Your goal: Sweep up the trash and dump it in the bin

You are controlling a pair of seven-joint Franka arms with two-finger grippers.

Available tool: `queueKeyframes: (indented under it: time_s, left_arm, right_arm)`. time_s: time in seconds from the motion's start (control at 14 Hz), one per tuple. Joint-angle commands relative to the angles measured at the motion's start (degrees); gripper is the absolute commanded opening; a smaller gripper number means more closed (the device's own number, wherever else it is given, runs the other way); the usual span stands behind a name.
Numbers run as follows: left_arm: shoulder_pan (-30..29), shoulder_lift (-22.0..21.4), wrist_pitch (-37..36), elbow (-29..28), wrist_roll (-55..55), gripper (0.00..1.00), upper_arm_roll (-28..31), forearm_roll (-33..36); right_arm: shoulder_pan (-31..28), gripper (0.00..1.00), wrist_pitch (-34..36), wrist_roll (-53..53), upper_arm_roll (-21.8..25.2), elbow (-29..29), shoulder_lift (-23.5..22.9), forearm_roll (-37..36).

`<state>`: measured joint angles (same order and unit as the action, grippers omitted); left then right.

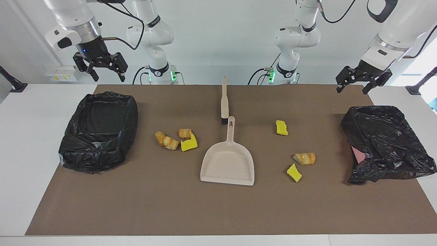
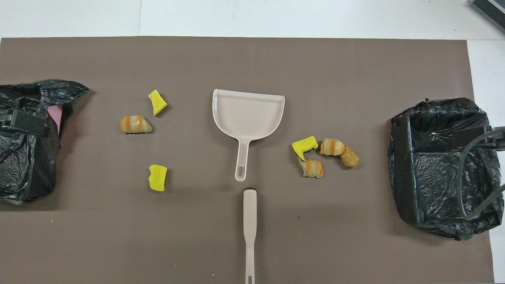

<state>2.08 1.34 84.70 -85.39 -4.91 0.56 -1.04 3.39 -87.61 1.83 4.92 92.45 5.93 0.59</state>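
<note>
Seven trash pieces lie on the brown mat. Toward the right arm's end is a cluster: a yellow wedge [image 1: 188,143] [image 2: 304,145] and three bread-like chunks [image 1: 185,133] [image 1: 171,142] [image 1: 159,137]. Toward the left arm's end lie two yellow wedges [image 1: 281,127] [image 1: 294,172] and one bread-like chunk [image 1: 304,158] [image 2: 135,124]. The beige dustpan [image 1: 228,165] [image 2: 247,114] lies mid-table, with the brush [image 1: 224,102] [image 2: 249,221] nearer to the robots. My right gripper [image 1: 108,78] hangs open and empty over the open black-lined bin [image 1: 73,150] [image 2: 398,150]. My left gripper [image 1: 352,90] hangs open and empty, raised over the mat's edge beside the other bag.
A second bin under a crumpled black bag [image 1: 385,143] [image 2: 23,165], a pink patch showing, sits at the left arm's end. The brown mat [image 1: 218,212] covers most of the white table. The dustpan's handle points at the brush head.
</note>
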Motion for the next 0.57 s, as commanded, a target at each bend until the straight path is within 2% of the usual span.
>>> queueKeyframes:
  time_s: [0.0, 0.5]
  left_arm:
    - [0.73, -0.46, -1.46, 0.05, -0.63, 1.00, 0.58, 0.07]
    - [0.82, -0.99, -1.90, -0.48, -0.36, 1.00, 0.41, -0.19]
  right_arm:
    - [-0.58, 1.00, -0.55, -1.39, -0.35, 0.72, 0.58, 0.64]
    - [-0.58, 1.00, -0.55, -1.39, -0.35, 0.72, 0.58, 0.64]
